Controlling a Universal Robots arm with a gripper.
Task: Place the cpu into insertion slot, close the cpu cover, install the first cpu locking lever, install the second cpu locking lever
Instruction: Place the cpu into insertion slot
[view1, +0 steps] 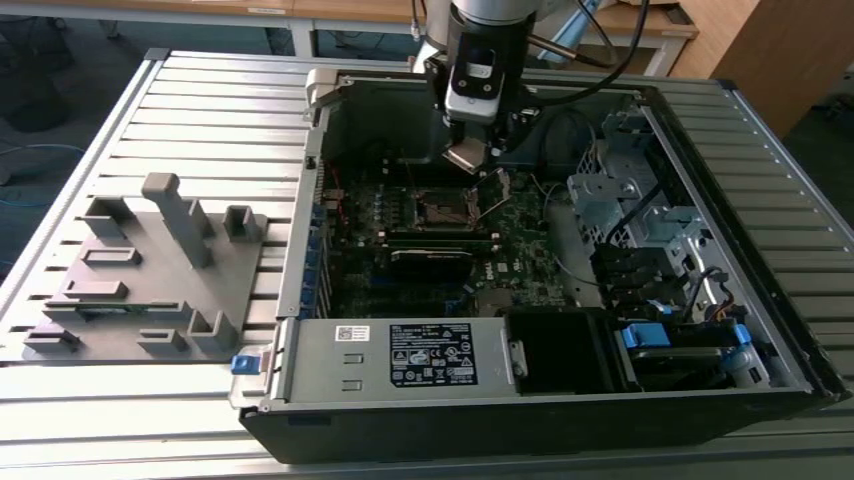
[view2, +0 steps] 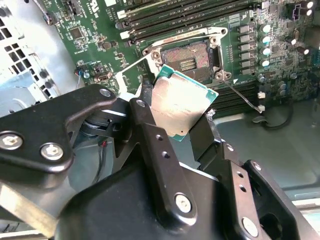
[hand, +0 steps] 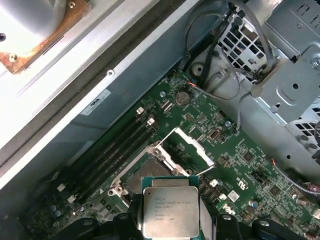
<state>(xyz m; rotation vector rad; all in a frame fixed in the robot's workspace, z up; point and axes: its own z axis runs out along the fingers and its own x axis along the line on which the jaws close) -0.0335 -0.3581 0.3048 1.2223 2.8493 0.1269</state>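
Presently the black gripper (view2: 177, 114) is clamped on the cpu (hand: 170, 212), a matte silver square, lid printed, edges green, near the dark slot (view2: 192, 55); cover (hand: 195, 145) raised.

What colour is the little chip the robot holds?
Silver-grey top, green edge; the cpu shows best in the second wrist view.

The fingers (view2: 152, 130) covered two edges of the cpu (view2: 182, 107), the cpu hid part of the insertion slot (view2: 192, 56), and the arm (view1: 478, 50) was cut off at the exterior view's top.
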